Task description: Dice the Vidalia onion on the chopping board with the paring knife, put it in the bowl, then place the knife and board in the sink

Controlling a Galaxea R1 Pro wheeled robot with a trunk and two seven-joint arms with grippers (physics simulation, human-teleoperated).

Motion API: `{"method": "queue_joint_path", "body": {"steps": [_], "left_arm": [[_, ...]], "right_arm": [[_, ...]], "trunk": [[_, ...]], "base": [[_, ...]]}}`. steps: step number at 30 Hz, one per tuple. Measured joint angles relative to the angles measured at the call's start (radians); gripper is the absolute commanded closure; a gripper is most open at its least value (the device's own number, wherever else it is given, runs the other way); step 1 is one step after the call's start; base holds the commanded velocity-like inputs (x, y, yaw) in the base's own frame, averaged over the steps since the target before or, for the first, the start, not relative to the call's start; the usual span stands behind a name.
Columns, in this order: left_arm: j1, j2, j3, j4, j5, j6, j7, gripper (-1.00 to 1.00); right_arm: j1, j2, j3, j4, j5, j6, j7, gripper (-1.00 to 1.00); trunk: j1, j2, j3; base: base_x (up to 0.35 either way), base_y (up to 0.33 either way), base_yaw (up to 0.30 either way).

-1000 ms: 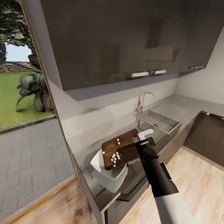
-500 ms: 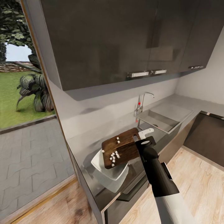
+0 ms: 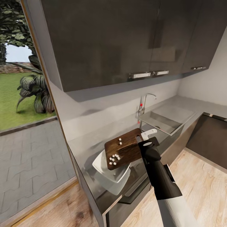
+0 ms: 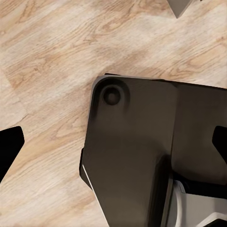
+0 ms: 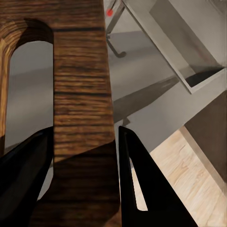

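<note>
Chopping board (image 3: 123, 148) (diced onion (image 3: 113, 159) atop) clamped at handle end by right end effector (image 5: 85, 156); above bowl (image 3: 108, 176).

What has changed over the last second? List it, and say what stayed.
The right gripper has tipped the board a little more over the bowl; the diced onion has slid down toward its low edge, some cubes gone from it. The grip on the board, the bowl and the sink are unchanged.
</note>
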Motion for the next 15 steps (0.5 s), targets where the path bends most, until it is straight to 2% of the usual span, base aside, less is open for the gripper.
{"method": "queue_joint_path", "body": {"steps": [6,15], "left_arm": [[0.000,0.000,0.001,0.000,0.000,0.000,0.000,-1.00],[0.000,0.000,0.000,0.000,0.000,0.000,0.000,-1.00]], "right_arm": [[0.000,0.000,0.001,0.000,0.027,0.000,0.000,1.00],[0.000,0.000,0.003,-0.001,0.030,0.000,0.000,1.00]], "trunk": [[0.000,0.000,0.000],[0.000,0.000,0.000]], "base": [[0.000,0.000,0.000],[0.000,0.000,0.000]]}}
